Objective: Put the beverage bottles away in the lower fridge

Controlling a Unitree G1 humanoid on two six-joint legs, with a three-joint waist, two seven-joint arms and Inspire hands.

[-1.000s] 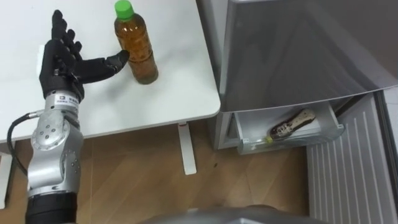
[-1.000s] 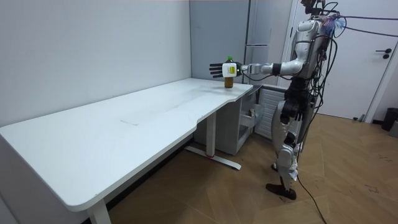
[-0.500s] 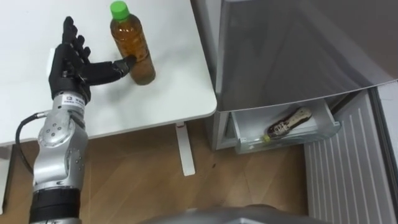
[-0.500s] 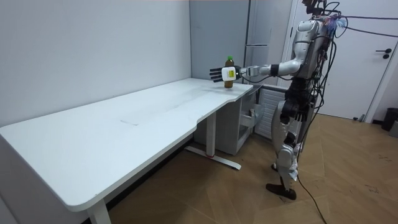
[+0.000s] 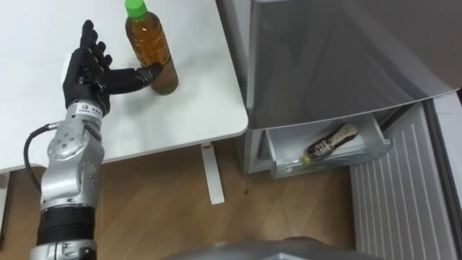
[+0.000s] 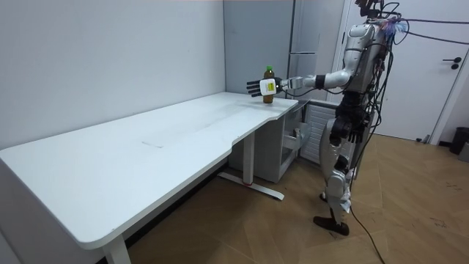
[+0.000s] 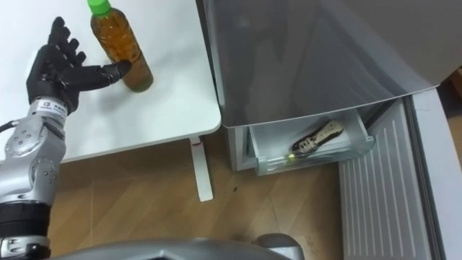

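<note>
Amber plastic drink bottle with a green cap [image 5: 151, 49], upright near the corner of the white table [image 5: 206, 108], just beside the tall grey fridge [image 5: 325, 58].

Touched low on its side by the thumb tip of the black left hand [image 5: 90, 68] (fingers spread straight, nothing gripped). Down at the fridge's foot, a clear plastic lower drawer [image 5: 289, 167] standing open, with a small dark bottle [image 5: 330, 141] lying on its side inside. In the room view, standing at the table's far end, left arm stretched out level to the bottle.

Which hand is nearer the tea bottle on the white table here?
Left. The left hand is beside the bottle, fingers straight, thumb tip against its side. The right arm hangs by the robot's body, away from the table.
</note>
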